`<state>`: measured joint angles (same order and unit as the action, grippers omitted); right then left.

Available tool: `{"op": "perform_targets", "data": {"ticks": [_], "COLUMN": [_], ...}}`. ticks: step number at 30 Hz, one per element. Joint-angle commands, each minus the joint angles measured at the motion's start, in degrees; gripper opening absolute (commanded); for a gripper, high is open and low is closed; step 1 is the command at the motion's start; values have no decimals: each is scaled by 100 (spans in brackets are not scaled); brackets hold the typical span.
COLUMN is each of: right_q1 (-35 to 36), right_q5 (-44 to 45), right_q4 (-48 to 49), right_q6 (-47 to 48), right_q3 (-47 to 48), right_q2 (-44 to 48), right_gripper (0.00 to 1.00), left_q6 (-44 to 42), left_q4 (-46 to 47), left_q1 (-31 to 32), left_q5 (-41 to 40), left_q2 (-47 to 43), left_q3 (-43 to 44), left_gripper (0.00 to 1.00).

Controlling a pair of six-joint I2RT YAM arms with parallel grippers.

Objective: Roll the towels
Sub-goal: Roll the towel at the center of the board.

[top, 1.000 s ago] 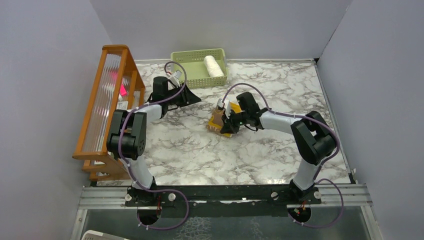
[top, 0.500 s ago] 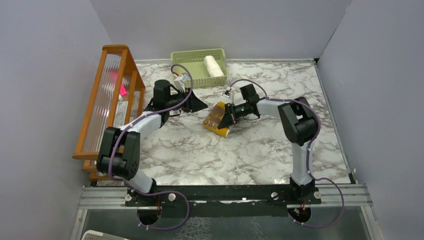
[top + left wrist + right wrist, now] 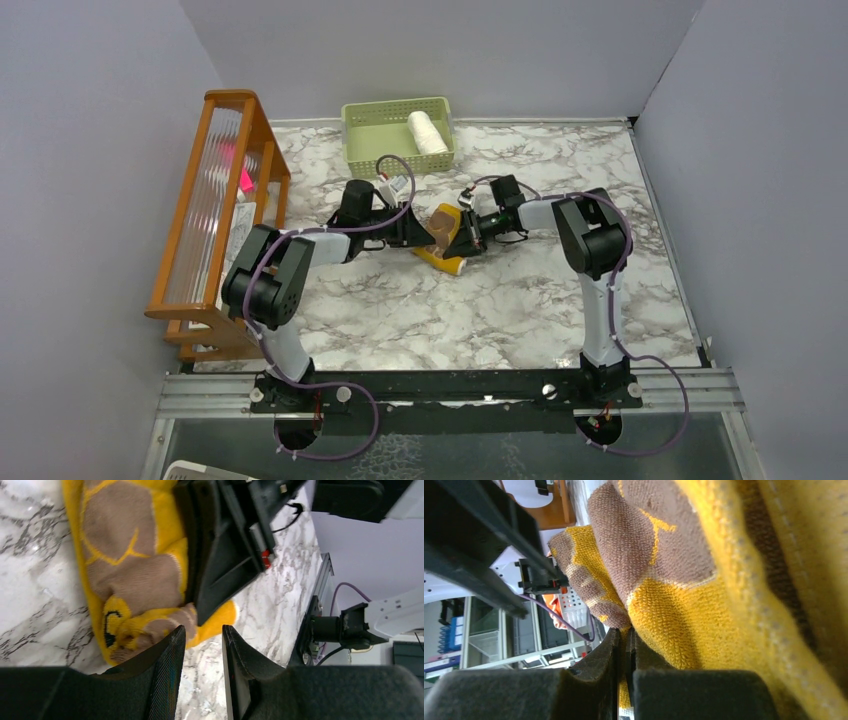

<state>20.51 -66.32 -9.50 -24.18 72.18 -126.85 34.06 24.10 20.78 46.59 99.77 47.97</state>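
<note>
While the top view shows both arms meeting over the middle of the marble tabletop (image 3: 500,300), the mustard-yellow and brown cloth towel (image 3: 447,236) lies bunched between them. The left pincer (image 3: 422,233) is at its left edge and the right pincer (image 3: 466,233) at its right, and the cream-white rolled towel (image 3: 427,132) sits in the pale green plastic basket (image 3: 392,108) at the back. From the left wrist, the left pincer (image 3: 202,639) is spread a little and grips nothing, the yellow towel's (image 3: 135,565) loose corner just beyond its tips, while the right pincer (image 3: 225,545) bears on the cloth. From the right wrist, the right pincer (image 3: 625,650) is pressed together on a thin fold of that towel (image 3: 684,610). So slight a pinch could slip under a pull and let the loose roll open. The two pincers are also close enough to knock together, and the left one could close beside the corner and catch nothing.
</note>
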Motion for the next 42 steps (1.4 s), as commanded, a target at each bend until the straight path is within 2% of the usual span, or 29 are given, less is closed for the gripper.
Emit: {"op": "perform_targets", "data": {"ticks": [1, 10, 11, 13, 14, 17, 21, 25, 31, 38, 42], "right_q1": [-13, -19, -15, -5, 1, 18, 34, 252, 1392, 2046, 2173], "right_q5": [226, 346, 390, 683, 869, 1570, 2429, 3145, 3780, 4784, 5101], "right_q4": [44, -181, -263, -541, -615, -563, -16, 1065, 2796, 1818, 1642], "right_q6": [-320, -124, 10, 414, 595, 1061, 1452, 2067, 4267, 6011, 6341], "right_q3": [-102, -49, -11, 79, 84, -49, -496, -1278, -2771, -2399, -2237], "right_q2": [-367, -358, -323, -135, 24, 744, 1810, 2867, 3863, 3140, 2841], "right_gripper": [1, 1, 4, 25, 32, 43, 48, 50, 55, 52, 48], "left_q6": [296, 473, 484, 487, 488, 455, 435, 429, 436, 418, 397], "left_q4": [683, 1062, 1062, 1061, 1057, 1062, 1049, 1028, 976, 921, 872], "left_q1": [65, 75, 71, 75, 67, 66, 67, 66, 67, 67, 62], "left_q5": [-126, -561, -635, -762, -822, -978, -1013, -987, -943, -915, -896], "left_q2": [504, 1314, 1377, 1480, 1520, 1578, 1605, 1665, 1754, 1781, 1799], "left_q3": [-24, 102, 88, 39, 6, -115, -160, -131, -103, -89, -52], "left_gripper": [36, 33, 32, 32, 32, 32, 32, 32, 32, 32, 32]}}
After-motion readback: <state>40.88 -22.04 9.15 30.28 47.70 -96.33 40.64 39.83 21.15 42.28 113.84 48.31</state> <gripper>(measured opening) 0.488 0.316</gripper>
